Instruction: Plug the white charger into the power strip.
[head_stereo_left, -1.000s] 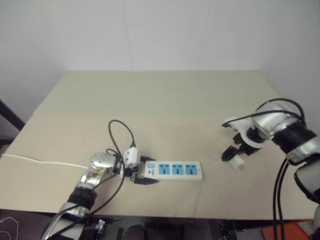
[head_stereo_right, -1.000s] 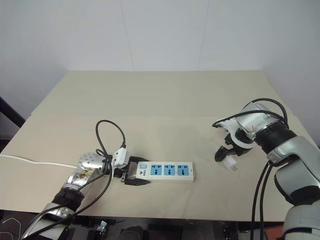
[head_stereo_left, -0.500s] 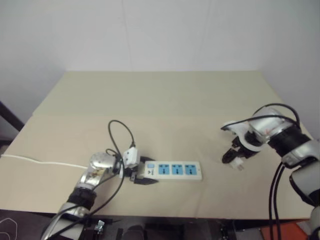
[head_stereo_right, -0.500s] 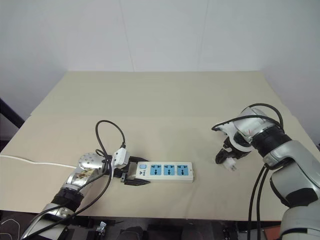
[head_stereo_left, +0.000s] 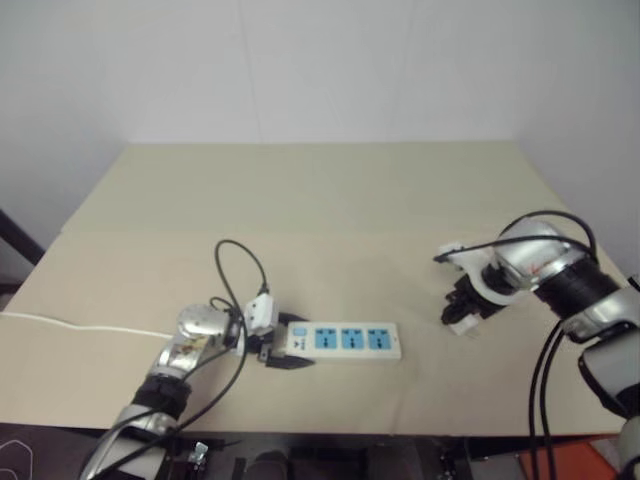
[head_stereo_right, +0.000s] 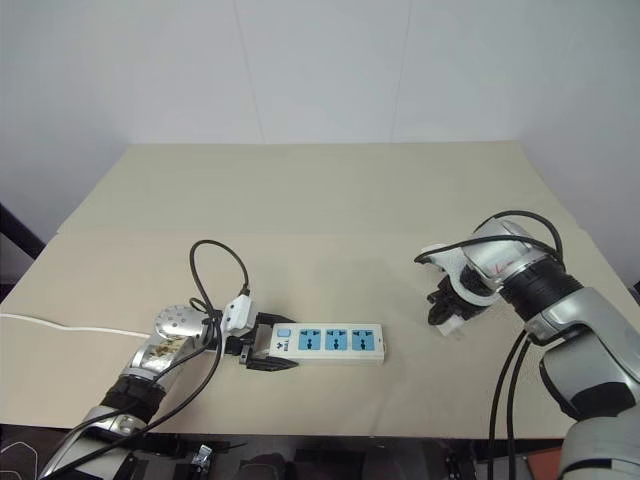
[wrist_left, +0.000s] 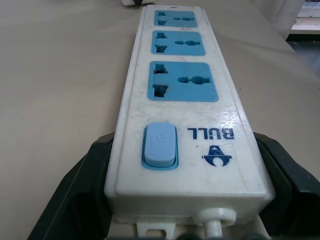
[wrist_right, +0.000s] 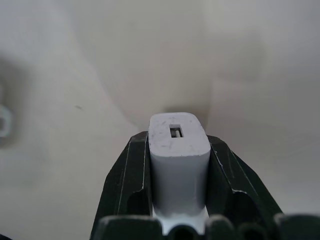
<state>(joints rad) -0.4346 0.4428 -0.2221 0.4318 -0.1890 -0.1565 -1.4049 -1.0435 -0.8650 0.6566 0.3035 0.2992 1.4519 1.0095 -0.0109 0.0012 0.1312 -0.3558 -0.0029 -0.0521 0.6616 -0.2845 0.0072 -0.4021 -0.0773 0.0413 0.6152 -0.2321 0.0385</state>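
Observation:
The power strip (head_stereo_right: 330, 343) lies flat near the table's front, a long white bar with three blue socket faces (wrist_left: 182, 81) and a blue switch (wrist_left: 160, 145) at its left end. My left gripper (head_stereo_right: 262, 352) is shut on that switch end, its black fingers (wrist_left: 80, 195) pressed against both long sides. To the right, my right gripper (head_stereo_right: 447, 312) points steeply down at the table. It is shut on the white charger (wrist_right: 179, 142), a small white block squeezed between the two dark fingers (wrist_right: 125, 175). The charger's prongs are hidden.
The strip's thin white cord (head_stereo_right: 70, 325) runs left off the beige table (head_stereo_right: 320, 200). A black cable loop (head_stereo_right: 215, 265) rises behind my left wrist. Between the strip and my right gripper lies bare tabletop. A white wall stands behind the table.
My right gripper has closed on the white charger and shifted slightly left. The left gripper and the power strip have kept still.

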